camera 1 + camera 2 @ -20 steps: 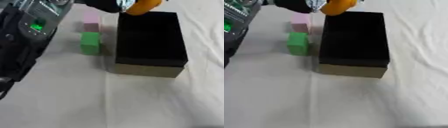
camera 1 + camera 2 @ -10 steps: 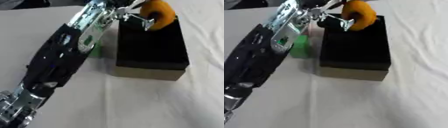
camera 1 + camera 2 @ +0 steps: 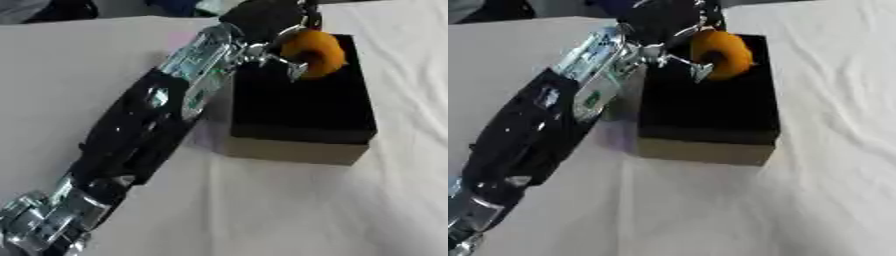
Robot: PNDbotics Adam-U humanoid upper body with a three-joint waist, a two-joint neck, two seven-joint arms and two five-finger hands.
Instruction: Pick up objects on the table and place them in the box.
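One hand (image 3: 267, 17), the left, reaches from the lower left across the white worktop (image 3: 289, 210); its fingers pinch an orange ring (image 3: 313, 52) over the black box (image 3: 302, 102).

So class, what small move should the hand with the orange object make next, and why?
Probably open its fingers and let go. The left hand holds the orange ring-shaped object over the black box, so releasing should drop it inside.

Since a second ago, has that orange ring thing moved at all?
Yes. The orange ring, held in the left hand, has come from beyond the black box's far left corner to over its far end.
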